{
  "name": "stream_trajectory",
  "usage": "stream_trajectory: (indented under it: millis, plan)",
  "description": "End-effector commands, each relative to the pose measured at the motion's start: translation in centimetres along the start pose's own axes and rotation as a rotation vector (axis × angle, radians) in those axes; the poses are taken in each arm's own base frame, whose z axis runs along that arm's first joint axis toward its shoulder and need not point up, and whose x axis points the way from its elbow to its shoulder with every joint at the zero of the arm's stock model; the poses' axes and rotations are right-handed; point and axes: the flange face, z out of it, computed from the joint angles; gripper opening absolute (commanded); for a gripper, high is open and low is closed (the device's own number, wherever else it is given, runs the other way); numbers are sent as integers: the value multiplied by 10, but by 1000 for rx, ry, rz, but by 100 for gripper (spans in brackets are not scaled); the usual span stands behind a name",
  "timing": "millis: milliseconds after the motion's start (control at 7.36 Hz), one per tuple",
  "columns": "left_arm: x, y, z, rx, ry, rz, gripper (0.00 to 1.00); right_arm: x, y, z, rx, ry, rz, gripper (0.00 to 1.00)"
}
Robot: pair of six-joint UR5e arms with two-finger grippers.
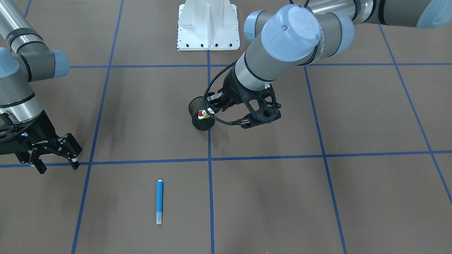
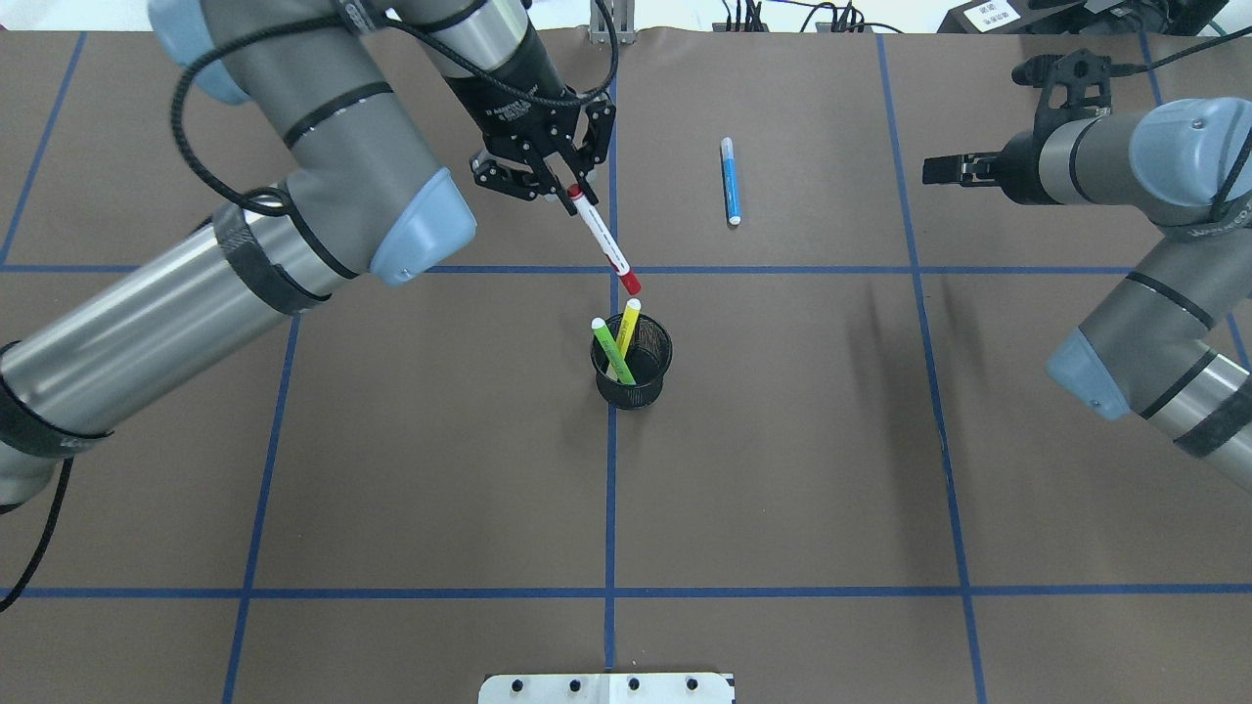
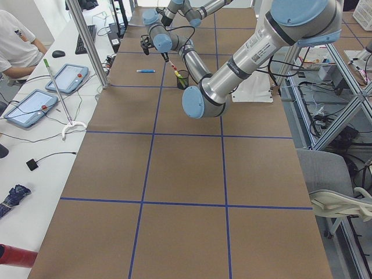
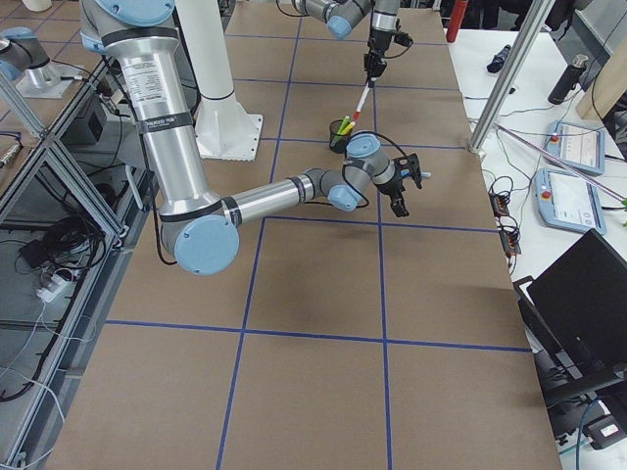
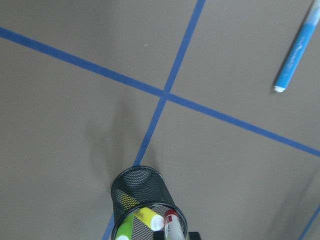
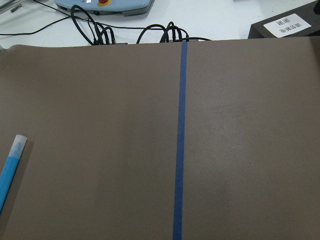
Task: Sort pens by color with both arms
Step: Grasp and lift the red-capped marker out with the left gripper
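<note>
Red-and-white pen (image 2: 603, 241) is pinched at its upper end by the left arm's fingers (image 2: 562, 182) and hangs tilted, lower end over the mesh cup (image 2: 663, 364). The cup holds the green pen (image 2: 613, 354) and yellow pen (image 2: 630, 321). The right arm's fingers (image 1: 39, 165) are spread above the worktop (image 2: 831, 469), where the blue pen (image 2: 731, 182) lies flat.

- "ROBOTIQ" is read in small pale letters on the black body of the two-finger right gripper (image 1: 58, 164), in the front-facing view.
- White lettering is seen on the black wrist of the left gripper (image 2: 570, 188), but it is too small to be read.
- Dark print is carried by a white label (image 6: 289, 25) on a black box (image 6: 260, 32); it cannot be made out.
- Dark lettering along the silver tube of the left arm (image 3: 256, 49) is too small to be read.
</note>
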Motion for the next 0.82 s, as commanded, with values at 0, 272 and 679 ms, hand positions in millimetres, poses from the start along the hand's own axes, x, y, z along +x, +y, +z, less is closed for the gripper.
stream_trajectory:
  millis: [0, 272, 679]
  plan:
    - [7, -2, -47, 270, 49, 27, 0, 1, -2, 1, 17, 11, -1, 100]
    - [17, 9, -34, 539, 97, -24, 0, 3, -3, 0, 40, 29, 1, 100]
    - [15, 44, 128, 908, 78, 34, 0, 21, 3, -3, 78, 59, 13, 100]
